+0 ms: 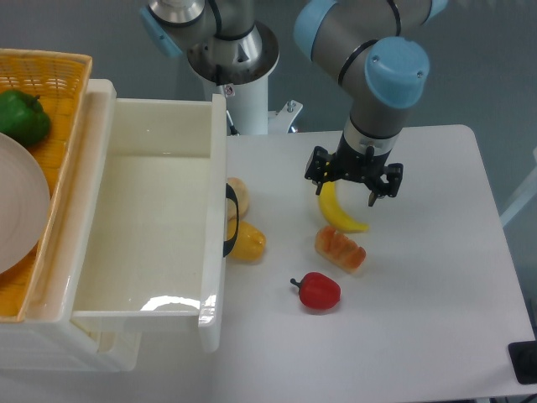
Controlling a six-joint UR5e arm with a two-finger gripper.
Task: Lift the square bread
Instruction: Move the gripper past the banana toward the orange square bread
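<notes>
The square bread (340, 248) is a small orange-brown block with pale streaks, lying on the white table right of centre. My gripper (354, 180) hangs above and behind it, over the upper end of a yellow banana (337, 212). Its black fingers are spread apart and hold nothing. The bread is fully visible and nothing touches it.
A red pepper (318, 290) lies just in front of the bread. Two rounded yellow-orange buns (244, 241) sit against the open white drawer (159, 231) at the left. A wicker basket (50, 84) with a green pepper (23, 117) and a plate (17, 201) stands far left.
</notes>
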